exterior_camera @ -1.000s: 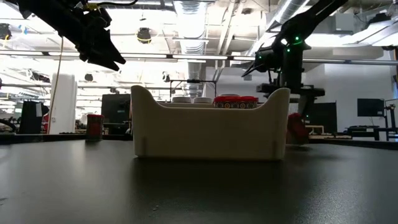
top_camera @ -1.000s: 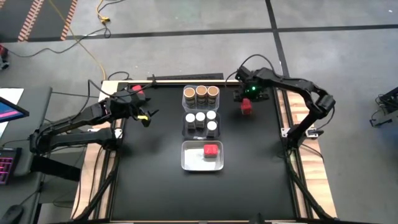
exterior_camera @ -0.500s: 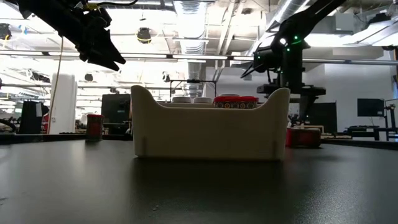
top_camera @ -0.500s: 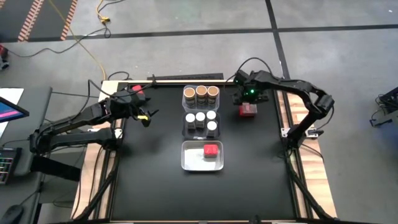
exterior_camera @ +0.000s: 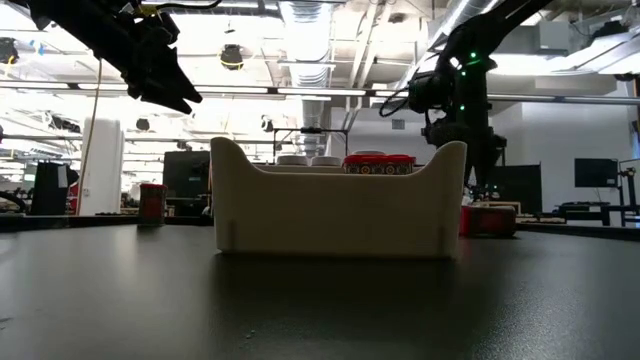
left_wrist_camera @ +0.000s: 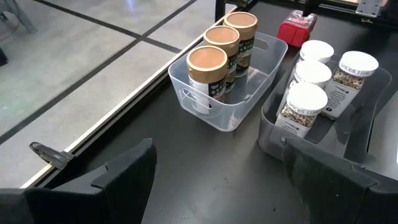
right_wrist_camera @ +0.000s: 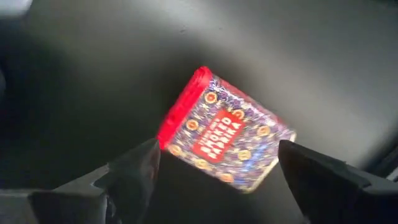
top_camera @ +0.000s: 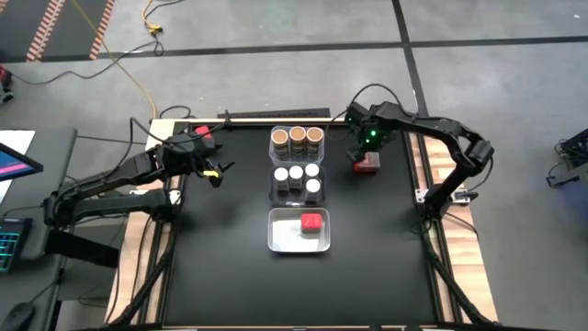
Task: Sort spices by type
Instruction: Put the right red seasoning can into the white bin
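A red-topped spice tin lies on its side on the black table, right of the bins. My right gripper hangs just above it, open, one finger on either side and clear of it. My left gripper is open and raised over the table's left part. Tan-topped jars stand in the far bin, white-topped jars in the middle bin, and one red tin rests in the near bin. Another red-topped jar stands at the far left.
The three bins stand in a row down the table's middle: far bin, middle bin, near bin. A wooden strip runs along the far edge. Bare black tabletop lies to the left, right and near side of the bins.
The red tin by my right gripper has tipped from a tilted stand to lying flat on its side on the table. My right gripper has shifted slightly and now hangs clear above it. My left arm has kept still.
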Tool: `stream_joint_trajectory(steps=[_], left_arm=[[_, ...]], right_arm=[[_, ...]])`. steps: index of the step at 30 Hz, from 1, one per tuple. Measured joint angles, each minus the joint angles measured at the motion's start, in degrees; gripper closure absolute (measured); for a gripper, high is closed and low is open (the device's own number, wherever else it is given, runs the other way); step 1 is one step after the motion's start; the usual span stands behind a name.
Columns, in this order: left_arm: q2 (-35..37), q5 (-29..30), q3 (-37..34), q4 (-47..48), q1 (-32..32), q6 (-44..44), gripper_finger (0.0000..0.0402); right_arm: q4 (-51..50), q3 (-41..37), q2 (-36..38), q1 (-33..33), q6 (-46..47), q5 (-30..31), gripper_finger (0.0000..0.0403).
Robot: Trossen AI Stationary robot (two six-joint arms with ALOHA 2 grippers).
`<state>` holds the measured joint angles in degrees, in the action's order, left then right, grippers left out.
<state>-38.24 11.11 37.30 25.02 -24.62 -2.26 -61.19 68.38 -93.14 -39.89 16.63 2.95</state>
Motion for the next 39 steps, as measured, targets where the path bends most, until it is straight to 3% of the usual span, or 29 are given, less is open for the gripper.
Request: stream_joint_trajectory(steps=[8,15,23,33,39], left_arm=[[0.0,0.0,0.0,0.0,0.0,-3.1,0.0069],[0.0,0.0,0.0,0.0,0.0,-7.4,0.0069],[0.0,0.0,0.0,0.1,0.0,-10.7,0.0069],[0.0,0.0,0.0,0.2,0.0,-11.3,0.0069],[0.0,0.1,0.0,0.2,0.0,-12.3,0.0069]], right_arm=[[-1.6,1.8,-0.4,-0.5,-31.5,0.3,0.0047],[-2.9,1.7,-4.8,-0.3,-49.8,0.4,0.0047],[-2.9,1.7,-11.6,-1.4,-51.5,0.3,0.0047],[-1.7,1.9,-18.5,-1.5,-44.2,0.3,0.0047],[-1.9,1.9,-18.9,-1.5,-43.0,0.3,0.0092]])
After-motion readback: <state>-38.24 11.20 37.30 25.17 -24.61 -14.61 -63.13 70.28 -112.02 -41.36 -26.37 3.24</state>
